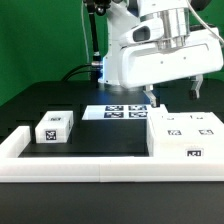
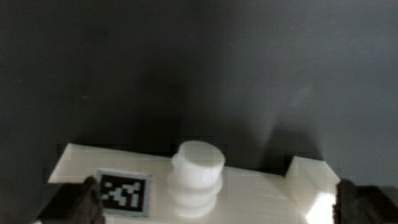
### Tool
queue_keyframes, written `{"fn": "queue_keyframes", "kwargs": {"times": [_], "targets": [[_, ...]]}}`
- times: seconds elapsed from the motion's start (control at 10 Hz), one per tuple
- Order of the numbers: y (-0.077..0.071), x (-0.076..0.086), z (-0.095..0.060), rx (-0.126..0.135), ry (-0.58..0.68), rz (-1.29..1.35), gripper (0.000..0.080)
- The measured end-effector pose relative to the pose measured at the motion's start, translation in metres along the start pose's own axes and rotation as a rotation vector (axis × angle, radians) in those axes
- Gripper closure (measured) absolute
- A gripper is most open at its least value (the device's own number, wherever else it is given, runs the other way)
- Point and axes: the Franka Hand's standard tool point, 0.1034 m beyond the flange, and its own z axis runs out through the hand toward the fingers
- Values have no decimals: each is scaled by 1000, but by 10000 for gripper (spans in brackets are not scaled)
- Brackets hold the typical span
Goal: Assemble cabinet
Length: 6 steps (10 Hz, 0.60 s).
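Note:
The cabinet (image 1: 185, 136), a large white box with tag markers on its top and front, stands on the black table at the exterior view's right. My gripper (image 1: 172, 94) hangs open just above its back edge, holding nothing. In the wrist view the cabinet (image 2: 258, 185) fills the lower part, with a tag (image 2: 121, 191) and a white round stub (image 2: 196, 170) on it. My gripper (image 2: 222, 206) straddles it, one dark finger (image 2: 71, 205) at each side, apart from the part.
A small white tagged block (image 1: 54, 127) sits at the exterior view's left. The marker board (image 1: 117, 111) lies behind the middle. A long low white border rail (image 1: 90, 169) runs along the front and up the left side.

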Motion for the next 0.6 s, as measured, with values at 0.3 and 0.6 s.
{"fn": "queue_keyframes", "kwargs": {"times": [0.3, 0.6], "targets": [[2, 0, 1, -4, 18, 2, 150], [26, 5, 9, -41, 184, 65, 150]]}}
